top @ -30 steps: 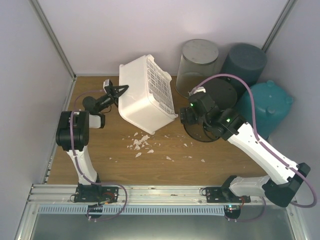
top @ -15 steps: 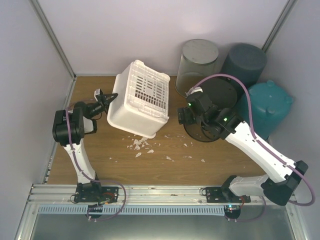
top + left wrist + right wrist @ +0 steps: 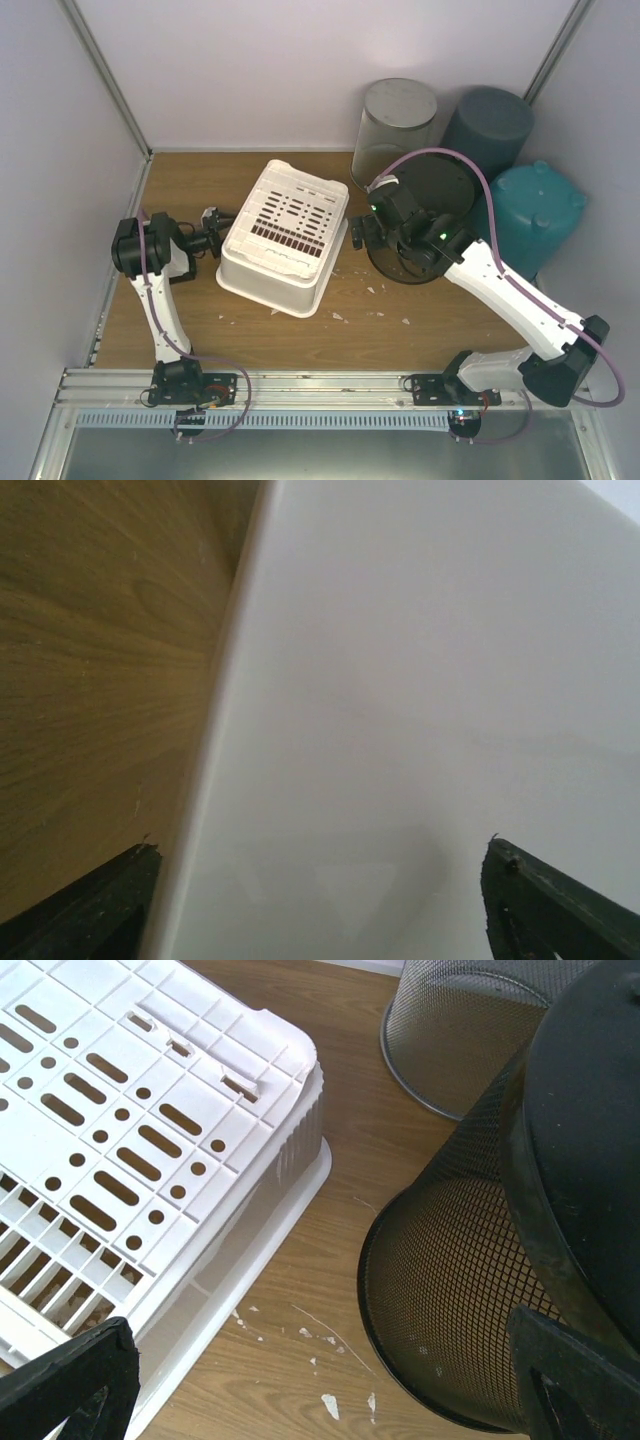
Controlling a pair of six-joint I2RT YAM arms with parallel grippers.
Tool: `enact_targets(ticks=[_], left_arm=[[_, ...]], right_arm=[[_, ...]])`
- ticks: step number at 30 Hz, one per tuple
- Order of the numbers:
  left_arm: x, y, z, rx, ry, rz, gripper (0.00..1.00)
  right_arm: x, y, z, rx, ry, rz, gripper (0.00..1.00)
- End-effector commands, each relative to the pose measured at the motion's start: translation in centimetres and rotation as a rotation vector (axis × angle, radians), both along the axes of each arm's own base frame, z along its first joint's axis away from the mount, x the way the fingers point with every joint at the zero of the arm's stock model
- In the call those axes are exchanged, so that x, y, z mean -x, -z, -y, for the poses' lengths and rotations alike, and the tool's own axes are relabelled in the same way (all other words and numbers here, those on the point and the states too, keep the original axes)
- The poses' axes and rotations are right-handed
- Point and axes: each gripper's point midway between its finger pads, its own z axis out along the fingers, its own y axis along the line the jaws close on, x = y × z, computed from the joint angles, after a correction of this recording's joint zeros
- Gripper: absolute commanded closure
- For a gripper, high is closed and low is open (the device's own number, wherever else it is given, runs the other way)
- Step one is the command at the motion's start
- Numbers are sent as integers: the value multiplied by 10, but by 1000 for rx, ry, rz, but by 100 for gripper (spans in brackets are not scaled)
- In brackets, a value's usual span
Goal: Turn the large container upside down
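Observation:
The large container (image 3: pixel 285 235) is a white plastic crate lying rim-down on the wooden table, its slotted bottom facing up. My left gripper (image 3: pixel 218 240) is at the crate's left wall, open, with nothing held. In the left wrist view that smooth white wall (image 3: pixel 420 680) fills the picture between my spread fingers (image 3: pixel 110 905), and the left gripper (image 3: pixel 320 905) is close to it. My right gripper (image 3: pixel 358 232) hovers open beside the crate's right rim. In the right wrist view the right gripper (image 3: pixel 320 1390) is over bare wood next to the crate (image 3: pixel 120 1130).
A black mesh basket (image 3: pixel 430 215) stands upside down just right of my right gripper, its mouth (image 3: pixel 450 1290) on the wood. A grey mesh bin (image 3: pixel 395 125), a dark blue bin (image 3: pixel 490 125) and a teal container (image 3: pixel 530 215) crowd the back right. White crumbs (image 3: pixel 375 300) dot the wood.
The crate has gone from tilted on its edge to lying flat with its rim down. My left gripper came down, opened and let go of its rim.

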Motion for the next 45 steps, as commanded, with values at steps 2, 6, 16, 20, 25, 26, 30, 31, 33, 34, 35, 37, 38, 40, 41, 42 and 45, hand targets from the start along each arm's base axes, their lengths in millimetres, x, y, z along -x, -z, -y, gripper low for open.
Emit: enact_targets(ticks=[2, 6, 16, 20, 25, 26, 30, 31, 33, 34, 35, 37, 38, 40, 41, 42, 45], left_arm=[[10, -29, -8, -108, 7, 355, 11], [5, -32, -22, -119, -14, 353, 8], [-45, -7, -49, -385, -67, 339, 1], [-41, 1, -51, -372, -57, 272, 1], [-32, 34, -54, -482, -28, 201, 1], [-29, 40, -54, -511, -16, 184, 1], [-22, 52, -60, -638, 5, 170, 1], [-22, 50, -62, -656, 6, 174, 1], [-19, 48, -62, -693, 20, 182, 1], [-16, 47, -61, -711, 33, 173, 1], [-13, 44, -59, -741, 52, 198, 1], [-4, 35, -53, -799, 92, 241, 1], [0, 29, -51, -836, 105, 270, 1], [8, 16, -49, -895, 130, 322, 1], [13, 11, -48, -910, 141, 337, 1], [18, 6, -47, -915, 152, 351, 1], [34, -2, -41, -902, 201, 369, 1]], right_arm=[[1, -2, 0, -3, -6, 10, 0], [1, 1, -2, -4, -17, 0, 1], [-9, 7, -53, -53, -123, -35, 1], [-15, 26, -84, -44, -171, -65, 0], [-18, 55, -117, -49, -221, -112, 0], [-18, 60, -122, -46, -230, -122, 0], [-20, 74, -132, -42, -235, -143, 0], [-19, 76, -134, -51, -237, -147, 1], [-17, 80, -137, -67, -243, -163, 0], [-15, 81, -139, -80, -241, -169, 0], [-11, 80, -142, -99, -244, -175, 0], [0, 79, -151, -131, -256, -189, 0], [6, 77, -154, -141, -255, -187, 0], [17, 82, -162, -176, -270, -197, 0], [21, 89, -166, -189, -286, -219, 0], [23, 98, -166, -185, -286, -238, 0], [20, 118, -169, -155, -269, -274, 0]])
